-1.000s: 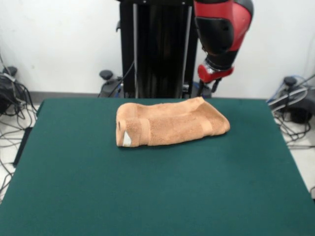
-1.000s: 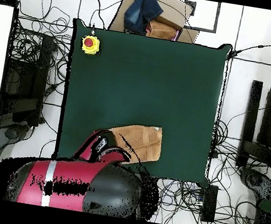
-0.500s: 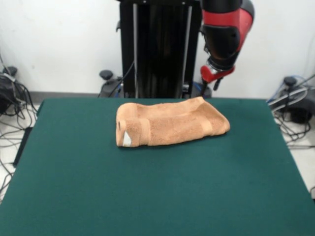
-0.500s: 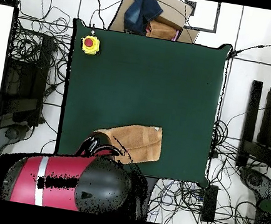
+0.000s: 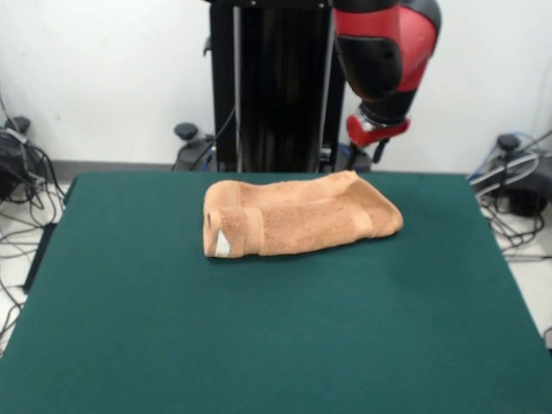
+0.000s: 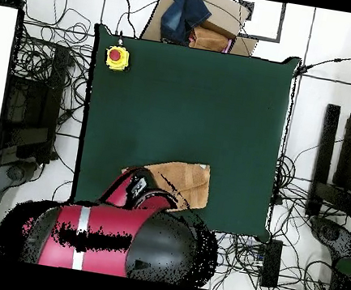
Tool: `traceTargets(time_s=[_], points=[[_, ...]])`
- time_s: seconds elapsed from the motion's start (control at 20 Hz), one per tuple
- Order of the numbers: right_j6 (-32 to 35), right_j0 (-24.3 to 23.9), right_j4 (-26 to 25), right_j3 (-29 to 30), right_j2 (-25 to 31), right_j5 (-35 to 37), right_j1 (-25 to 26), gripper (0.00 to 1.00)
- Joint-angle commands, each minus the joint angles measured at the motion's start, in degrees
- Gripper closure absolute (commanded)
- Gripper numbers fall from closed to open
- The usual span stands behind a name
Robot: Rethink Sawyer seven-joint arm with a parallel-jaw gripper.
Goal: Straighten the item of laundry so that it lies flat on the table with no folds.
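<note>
The item of laundry (image 5: 297, 216) is an orange-tan towel lying folded over itself on the far middle of the green table (image 5: 259, 345), with a small white tag (image 5: 222, 244) at its left end. In the overhead view the towel (image 6: 183, 181) lies near the table's bottom edge, partly covered by the arm. My gripper (image 5: 366, 153) hangs just behind the towel's far right corner, below the red wrist, and holds nothing that I can see. From above, only the red wrist (image 6: 133, 188) shows at the towel's left end.
A yellow box with a red button (image 6: 117, 58) sits at one table (image 6: 185, 104) corner. A cardboard box with dark cloth (image 6: 194, 19) stands beyond the opposite edge. Cables lie on the floor all around.
The arm's red upper body swung right and then back left over the table's edge. The gripper stayed behind the towel's corner, and the towel has not moved.
</note>
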Motion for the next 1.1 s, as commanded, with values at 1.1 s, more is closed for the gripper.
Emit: traceTargets(time_s=[1.1], points=[[0.9, 4.8, -3.8, -11.5, 1.1, -1.9, 5.4, 0.00]])
